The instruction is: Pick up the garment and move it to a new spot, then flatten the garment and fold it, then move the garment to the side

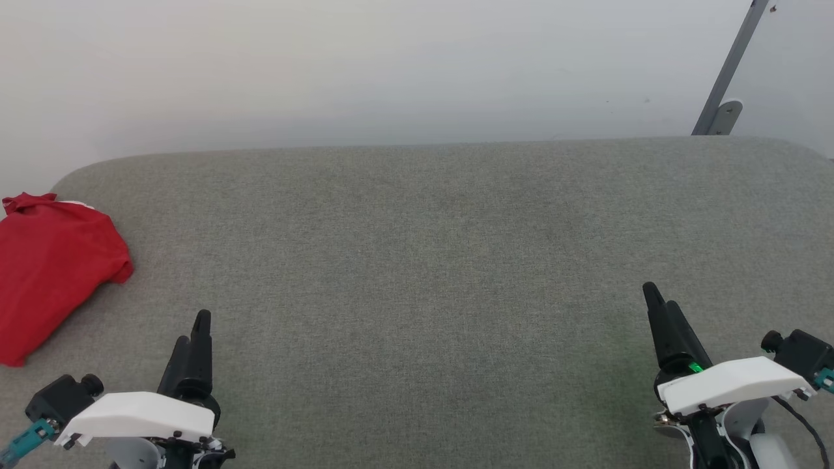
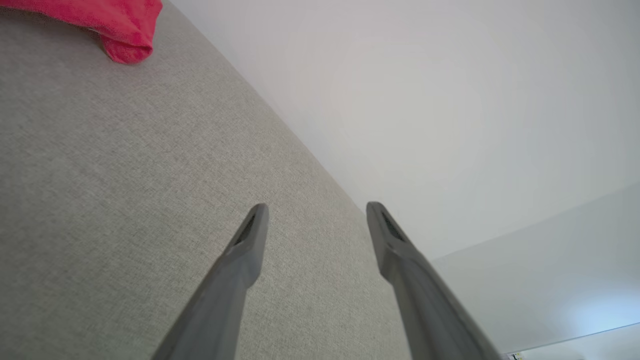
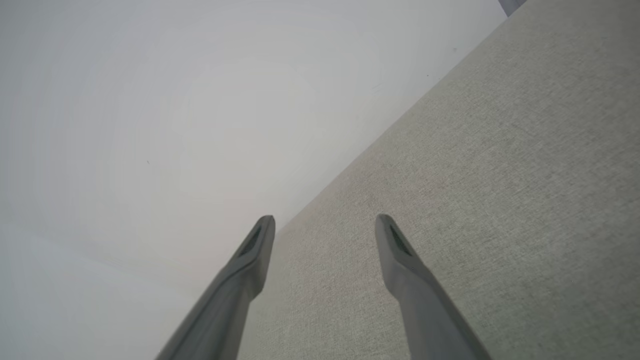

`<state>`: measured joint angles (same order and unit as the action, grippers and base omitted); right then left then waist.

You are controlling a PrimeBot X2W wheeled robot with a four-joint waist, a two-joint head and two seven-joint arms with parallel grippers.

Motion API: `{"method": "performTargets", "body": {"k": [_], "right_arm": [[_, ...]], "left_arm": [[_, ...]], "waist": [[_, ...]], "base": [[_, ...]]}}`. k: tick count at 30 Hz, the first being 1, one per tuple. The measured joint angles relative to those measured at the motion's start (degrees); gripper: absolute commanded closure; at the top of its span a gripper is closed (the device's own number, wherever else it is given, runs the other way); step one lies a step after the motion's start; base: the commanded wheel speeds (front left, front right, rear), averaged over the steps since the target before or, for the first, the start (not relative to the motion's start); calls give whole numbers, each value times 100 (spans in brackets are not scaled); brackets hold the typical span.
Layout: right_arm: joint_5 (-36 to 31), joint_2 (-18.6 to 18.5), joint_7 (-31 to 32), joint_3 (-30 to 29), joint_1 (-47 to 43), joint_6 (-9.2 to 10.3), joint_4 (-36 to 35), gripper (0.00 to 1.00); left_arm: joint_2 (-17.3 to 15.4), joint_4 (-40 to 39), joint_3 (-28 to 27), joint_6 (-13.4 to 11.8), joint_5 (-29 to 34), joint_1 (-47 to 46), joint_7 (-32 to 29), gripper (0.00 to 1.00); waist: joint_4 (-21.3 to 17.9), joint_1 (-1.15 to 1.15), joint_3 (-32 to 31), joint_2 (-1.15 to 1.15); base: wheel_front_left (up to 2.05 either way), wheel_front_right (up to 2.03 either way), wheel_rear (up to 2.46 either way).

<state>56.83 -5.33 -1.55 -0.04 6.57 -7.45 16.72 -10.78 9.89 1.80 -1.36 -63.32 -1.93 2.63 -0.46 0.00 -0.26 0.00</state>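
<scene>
**Two pincers (image 1: pixel 195 332) (image 1: pixel 659 306) standing wide apart-jawed and gripping nothing; garment (image 1: pixel 52 267) lying off past the left one**

Both pincers are hovering low over the grey fabric surface (image 1: pixel 417 260), well apart from each other. In each wrist view the two dark fingers are spreading wide, with bare cloth and wall showing between them. In the head view each pair of fingers is overlapping, so the gap is hard to read there, and the wrist housings are running off the bottom edge.

Outward from the left pincer, on its outer side and a little ahead of its fingertips, the red garment is lying bunched on the surface, touching neither finger. The frame's left edge is cutting it off. Only a sliver of white is peeking out at its far edge, and no stripes can be made out. In the left wrist view just one folded red corner is showing at the top.

Between the two pincers and ahead of both, the grey surface is stretching open to its rounded far edge, which is meeting the pale wall (image 1: pixel 391 65). Its rounded corner is curving just behind the garment. Far ahead of the right pincer, a grey metal strut (image 1: pixel 723 85) is leaning against the wall, its top cut off.
</scene>
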Motion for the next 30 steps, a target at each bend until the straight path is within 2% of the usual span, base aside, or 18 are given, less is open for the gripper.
{"method": "performTargets", "body": {"k": [30], "right_arm": [[-1898,-69,-420,162,110,0,-70,0]], "left_arm": [[-125,-287,3,257,1753,219,505,0]], "waist": [[-59,0,8,0]], "base": [[0,0,0]]}}
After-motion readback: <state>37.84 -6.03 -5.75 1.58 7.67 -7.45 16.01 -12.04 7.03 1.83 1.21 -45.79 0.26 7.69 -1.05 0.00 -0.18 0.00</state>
